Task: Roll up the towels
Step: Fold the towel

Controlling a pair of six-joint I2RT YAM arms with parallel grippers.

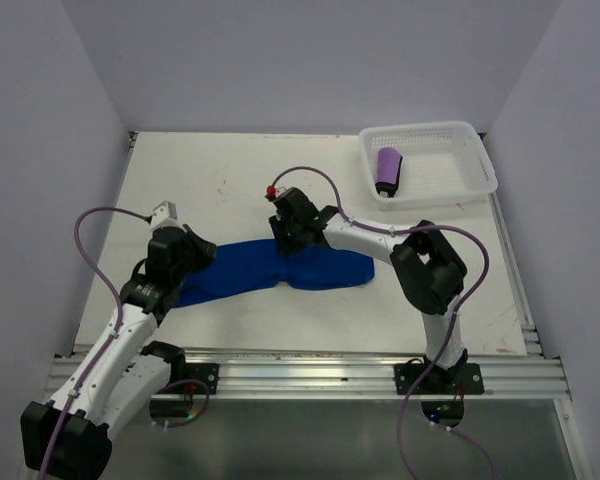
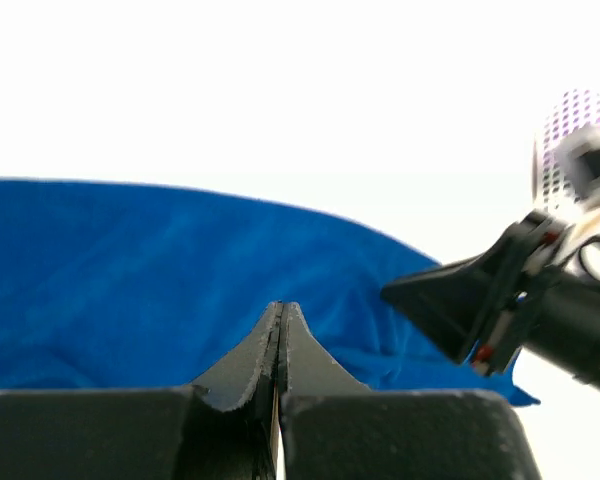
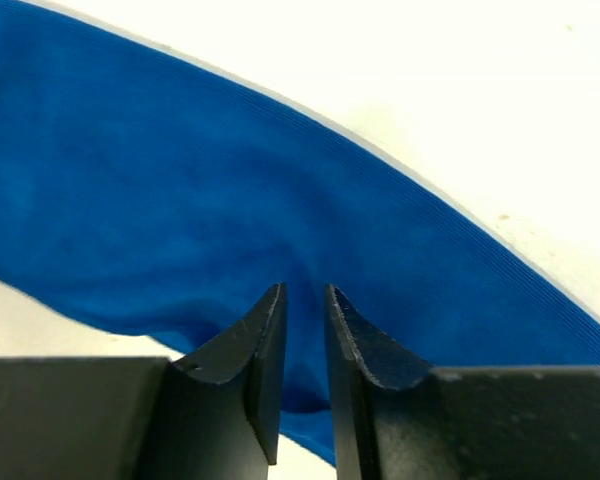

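- The blue towel lies spread flat on the bench.
- The left tool is closed at the towel's left end (whether it pinches cloth is unclear).
- The right tool has its jaws slightly parted over the cloth.
- The purple towel sits rolled in the white basket.

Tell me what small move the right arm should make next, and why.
Probably lift the right gripper clear and shift it toward the right end of the blue towel. Its jaws stand slightly apart over the towel's middle, apparently holding nothing; the towel lies flat, unrolled, and the shut left gripper sits at its left end.
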